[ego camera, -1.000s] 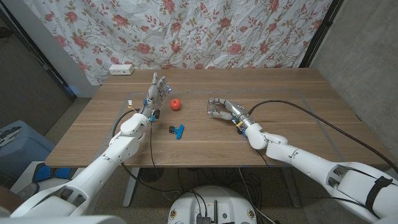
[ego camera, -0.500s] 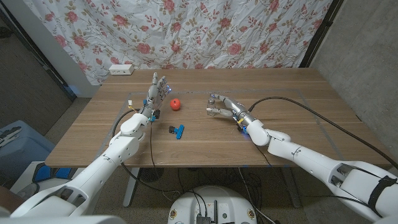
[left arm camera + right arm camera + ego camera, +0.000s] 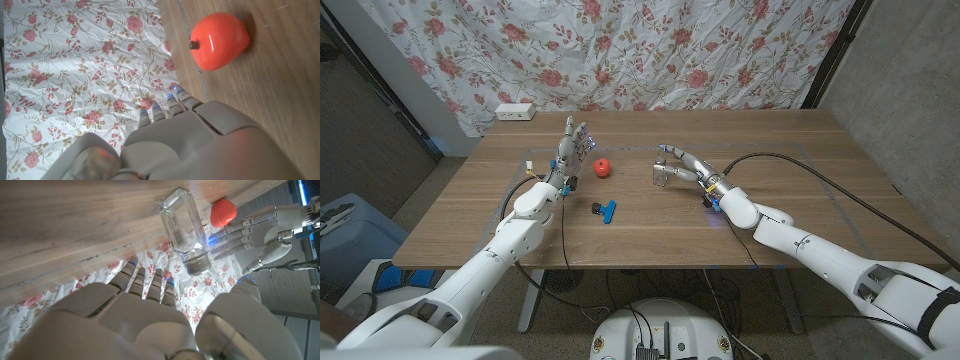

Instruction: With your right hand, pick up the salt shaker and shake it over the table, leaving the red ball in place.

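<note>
— Wooden counter (image 3: 800, 160), and how many things on it?

— One salt shaker (image 3: 661, 174), one red ball (image 3: 604, 167), one small blue-and-black object (image 3: 606, 209) nearer the front edge, and one white box (image 3: 515, 112) at the far left corner. Two robot hands as well.

— What does the shaker look like?

— Clear glass with flat sides and a grey metal screw cap; a printed label runs down one face, as the right wrist view shows (image 3: 184, 230). It stands upright on the counter, about mid-depth, right of the red ball and well apart from it.

— And the ball?

— Glossy orange-red with a short dark stem, like a small fruit (image 3: 219, 34). It sits just right of the left hand.

— How is the right hand placed?

— The right hand (image 3: 682, 167) reaches in from the right, its fingers spread and stretched toward the shaker, thumb apart from them. The fingertips are just beside the glass; whether they touch it I cannot tell. Nothing is gripped.

— The left hand?

— The left hand (image 3: 571, 148) hovers edge-on above the counter with fingers extended level toward the back and apart, holding nothing, close to the ball without touching it.
</note>
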